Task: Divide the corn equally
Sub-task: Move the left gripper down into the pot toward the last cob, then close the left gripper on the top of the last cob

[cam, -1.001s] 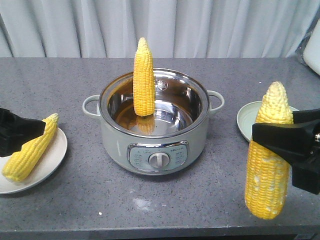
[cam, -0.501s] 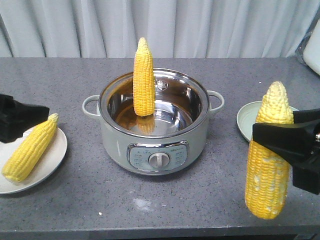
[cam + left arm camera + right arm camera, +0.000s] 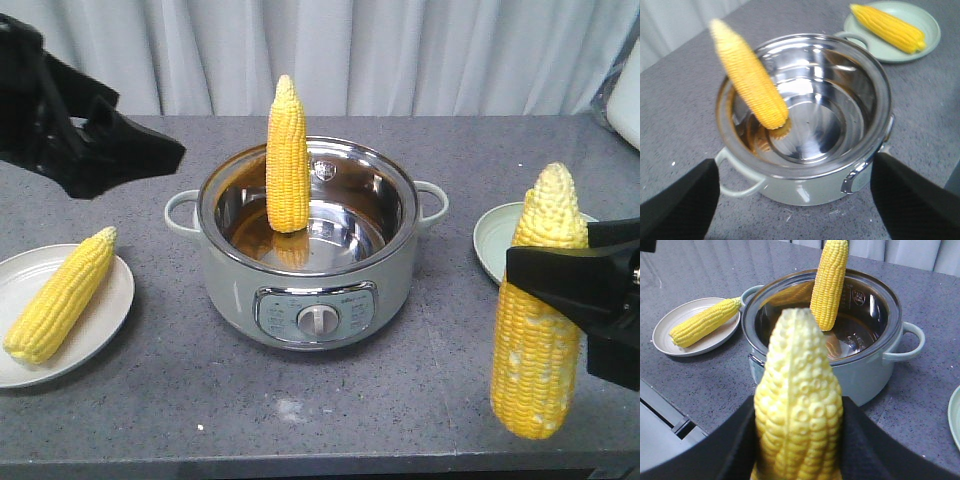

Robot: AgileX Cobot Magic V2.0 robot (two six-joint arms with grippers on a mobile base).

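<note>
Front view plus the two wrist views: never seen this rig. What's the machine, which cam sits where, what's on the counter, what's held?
It is a robot with two arms, each ending in a black two-finger gripper. The front view looks over the counter from the robot's side. The other two cameras sit on the wrists and look out between the fingers.

On the grey counter stands an electric pot, with one corn cob standing on end against its wall. The left plate holds a second cob lying flat. The right plate holds a third cob lying flat.

The right gripper is shut on a fourth cob, held upright. The left gripper is open and empty, raised near the pot.
</note>
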